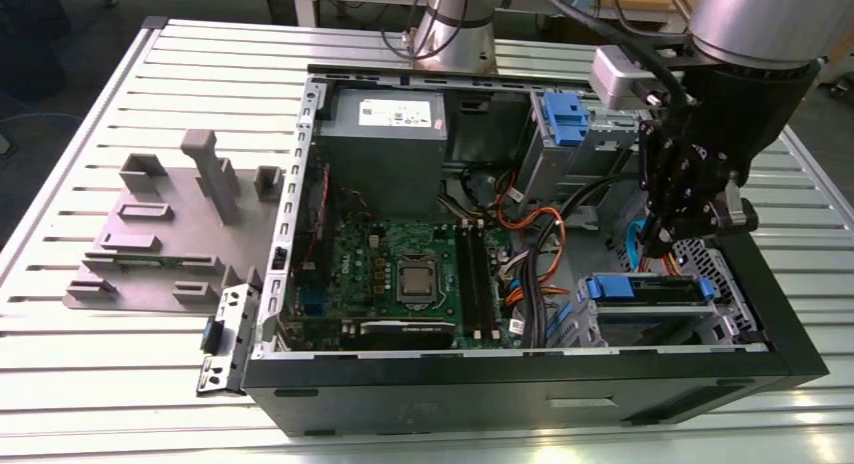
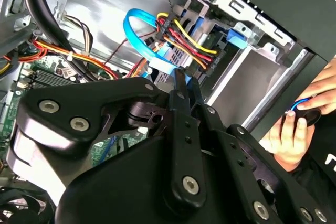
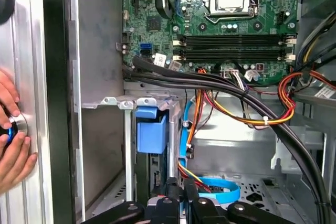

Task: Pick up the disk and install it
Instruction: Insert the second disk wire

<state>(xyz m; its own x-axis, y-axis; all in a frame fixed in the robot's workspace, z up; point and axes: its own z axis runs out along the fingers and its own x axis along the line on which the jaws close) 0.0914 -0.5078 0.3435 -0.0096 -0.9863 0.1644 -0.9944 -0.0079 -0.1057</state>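
I see the matte black gripper (image 1: 687, 219) lowered inside the open computer case (image 1: 534, 384), above the drive bay on the exterior view's right. The jaws stand nearly closed. The disk (image 1: 650, 290), a flat slab with blue plastic rails, sits in that silver metal bay, just below the gripper. A ribbed green motherboard (image 1: 400, 274) lies flat beside it, with bundled orange and black cables (image 3: 231, 108). A person's hand (image 2: 294, 135) rests outside the case. The case stands on a slatted metal table (image 1: 80, 344).
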